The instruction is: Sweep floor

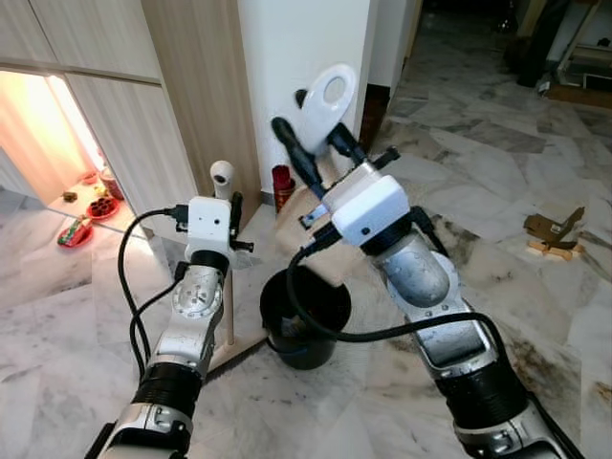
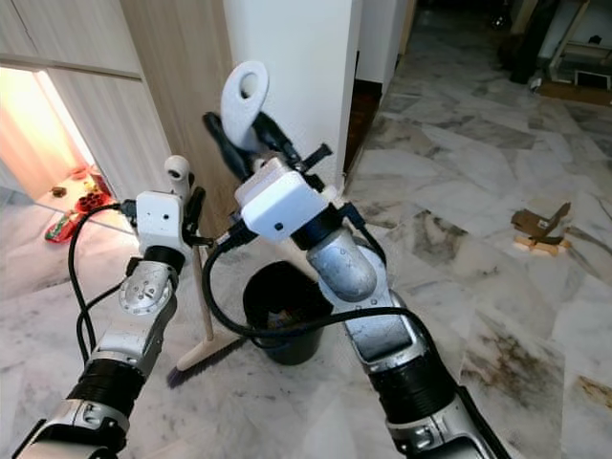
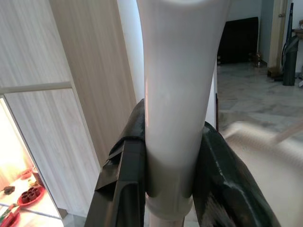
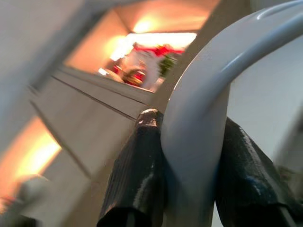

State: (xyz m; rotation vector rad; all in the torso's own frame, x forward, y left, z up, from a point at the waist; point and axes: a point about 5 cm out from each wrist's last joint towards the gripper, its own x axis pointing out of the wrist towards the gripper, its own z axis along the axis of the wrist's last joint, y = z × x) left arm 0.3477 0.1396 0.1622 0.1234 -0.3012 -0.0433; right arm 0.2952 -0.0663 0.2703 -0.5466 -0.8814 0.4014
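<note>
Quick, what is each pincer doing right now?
Left pincer: shut on the broom handle.
Right pincer: shut on the white dustpan handle, above the black bin.

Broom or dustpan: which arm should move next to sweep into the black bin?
Probably right. The left end effector grips the broom, whose bristles touch the floor beside the bin; the right end effector holds a white handle high up.

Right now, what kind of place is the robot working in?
Probably a home hallway or living area: polished marble floor, light wood cabinet doors, a white pillar. A black bin stands on the floor, and a broom is in the left tool.
</note>
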